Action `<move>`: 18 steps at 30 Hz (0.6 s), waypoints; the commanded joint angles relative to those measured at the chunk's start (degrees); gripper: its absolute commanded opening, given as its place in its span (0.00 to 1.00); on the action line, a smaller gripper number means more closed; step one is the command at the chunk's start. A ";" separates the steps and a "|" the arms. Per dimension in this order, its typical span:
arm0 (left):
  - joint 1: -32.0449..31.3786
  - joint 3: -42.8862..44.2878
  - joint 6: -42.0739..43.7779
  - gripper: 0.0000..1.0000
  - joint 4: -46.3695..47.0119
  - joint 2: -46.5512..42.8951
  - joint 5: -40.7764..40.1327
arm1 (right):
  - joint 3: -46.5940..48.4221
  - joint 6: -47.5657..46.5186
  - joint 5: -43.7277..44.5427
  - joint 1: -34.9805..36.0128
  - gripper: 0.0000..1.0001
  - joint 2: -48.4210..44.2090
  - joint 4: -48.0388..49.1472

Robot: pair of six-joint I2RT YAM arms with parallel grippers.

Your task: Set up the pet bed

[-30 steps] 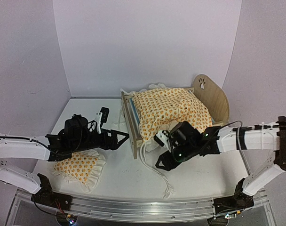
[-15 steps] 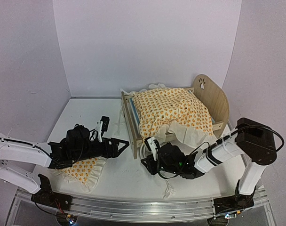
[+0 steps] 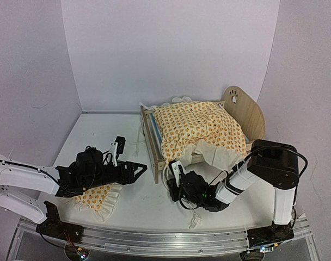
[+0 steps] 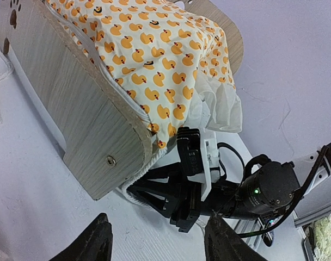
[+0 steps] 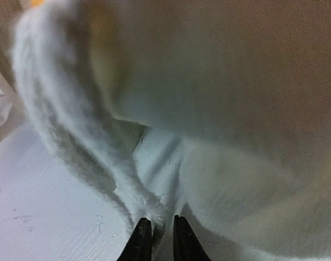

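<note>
Pet bed (image 3: 154,157) on the desk (image 3: 100,130), right of the middle and toward the far side. Low footboard (image 4: 73,103) on its left end, round headboard (image 3: 251,117) with a paw hole on its right end. Duck blanket (image 3: 195,126) heaped on top.

Far left first: left hand (image 3: 137,169) low over the desk, pointing at the footboard. About half open, fingers well apart, nothing between them. Just beside it on the near side, the small duck pillow (image 3: 94,194), flat on the desk and not on the bed yet.

Next, in the middle: right hand (image 5: 159,239) down low by the near corner of the footboard, tucked under the hanging edge of the blanket. Almost shut, with the white cord squeezed between the two fingers. Looks like a pinch, though hard to tell how firm.

On the right: blanket bunched up, one side drooping off the near edge of the bed.

Step in hand, by the look of it: grabbing the white cord that hangs by the bed corner. Next: finish the squeeze, lift a little, then pull the cord gently. Go slow, to keep the light bed from sliding. After that, probably pick up the pillow and set it by the headboard.
</note>
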 commanded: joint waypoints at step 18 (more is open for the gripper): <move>-8.84 9.62 9.87 0.71 12.48 19.56 0.09 | 0.87 10.35 -3.10 -0.04 0.00 -30.48 -29.89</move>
